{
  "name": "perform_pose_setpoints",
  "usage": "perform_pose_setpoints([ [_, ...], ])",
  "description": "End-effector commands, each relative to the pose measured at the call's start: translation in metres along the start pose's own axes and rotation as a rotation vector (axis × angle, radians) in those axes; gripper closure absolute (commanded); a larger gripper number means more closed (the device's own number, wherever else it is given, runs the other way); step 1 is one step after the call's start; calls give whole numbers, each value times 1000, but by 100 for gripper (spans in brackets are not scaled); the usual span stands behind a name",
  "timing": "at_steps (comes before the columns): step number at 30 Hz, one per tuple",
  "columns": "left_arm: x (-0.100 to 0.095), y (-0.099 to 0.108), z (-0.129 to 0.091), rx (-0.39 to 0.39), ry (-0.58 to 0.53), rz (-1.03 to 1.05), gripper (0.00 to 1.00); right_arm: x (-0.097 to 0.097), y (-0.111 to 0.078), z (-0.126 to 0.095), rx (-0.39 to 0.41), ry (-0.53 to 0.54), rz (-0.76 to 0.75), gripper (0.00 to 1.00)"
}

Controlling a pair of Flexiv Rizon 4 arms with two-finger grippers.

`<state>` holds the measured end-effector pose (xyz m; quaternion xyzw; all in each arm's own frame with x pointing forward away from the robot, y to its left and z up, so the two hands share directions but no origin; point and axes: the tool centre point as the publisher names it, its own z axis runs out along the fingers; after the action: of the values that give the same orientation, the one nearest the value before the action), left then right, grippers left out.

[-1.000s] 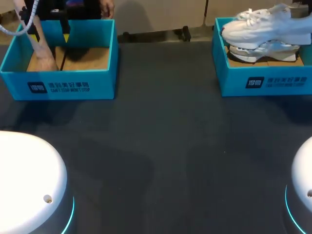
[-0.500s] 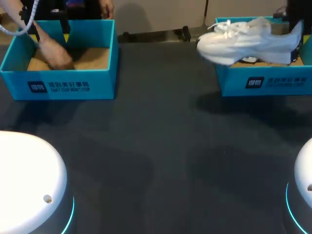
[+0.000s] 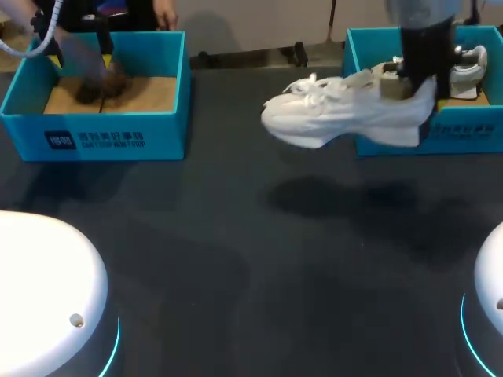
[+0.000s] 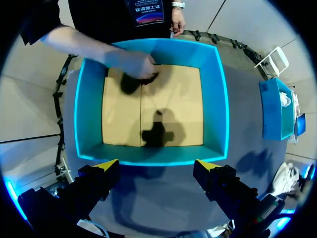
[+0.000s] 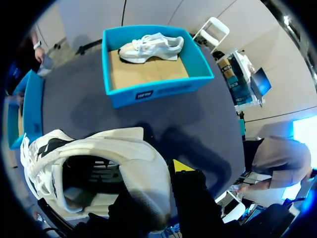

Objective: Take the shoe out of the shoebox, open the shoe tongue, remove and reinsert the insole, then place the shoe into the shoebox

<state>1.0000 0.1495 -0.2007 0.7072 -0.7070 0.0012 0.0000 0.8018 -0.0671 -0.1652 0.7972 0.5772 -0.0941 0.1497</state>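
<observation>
Two teal shoeboxes stand on the dark table (image 3: 251, 259), one at each far corner, well apart.

1. White shoe (image 3: 338, 122): in the air, out of its box, clear of the table with its shadow on the surface below. The toe and laces point toward the table's middle. The heel is in front of the right shoebox (image 3: 471, 133).
2. Right gripper (image 3: 410, 82): clamped on the heel of the white shoe, carrying it. In the right wrist view one yellow tip lies against the outside of the heel. The other finger is hidden by the shoe, whose opening faces that camera.
3. Right arm (image 3: 428, 39): pale grey with a dark gripper, coming down from the top edge of the head view over the right shoebox.
4. Second shoe (image 3: 469, 64): white, lying inside the right shoebox on its brown floor.
5. Left gripper (image 4: 156, 166): fingers spread wide with nothing between them, hanging over the near wall of the left shoebox (image 4: 89, 114).
6. Left shoebox: brown floor, with the gripper's shadow cast on it.
7. Person's hand (image 4: 131, 64): reaching into the left shoebox from its far side, over a dark item too blurred to identify.
8. Left arm base (image 3: 39, 290) and right arm base (image 3: 491, 298): white and rounded, at the near corners.
</observation>
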Motion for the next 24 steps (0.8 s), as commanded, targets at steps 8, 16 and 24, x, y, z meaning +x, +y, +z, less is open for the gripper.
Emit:
perform_pose_setpoints([
  [8,0,0,0,-1,-1,0,0,37,-65,-3,-49,29,-41,100],
  [16,0,0,0,-1,-1,0,0,56,-88,-4,-19,92,-97,100],
  [24,0,0,0,-1,-1,0,0,56,-88,-3,-18,94,-103,100],
])
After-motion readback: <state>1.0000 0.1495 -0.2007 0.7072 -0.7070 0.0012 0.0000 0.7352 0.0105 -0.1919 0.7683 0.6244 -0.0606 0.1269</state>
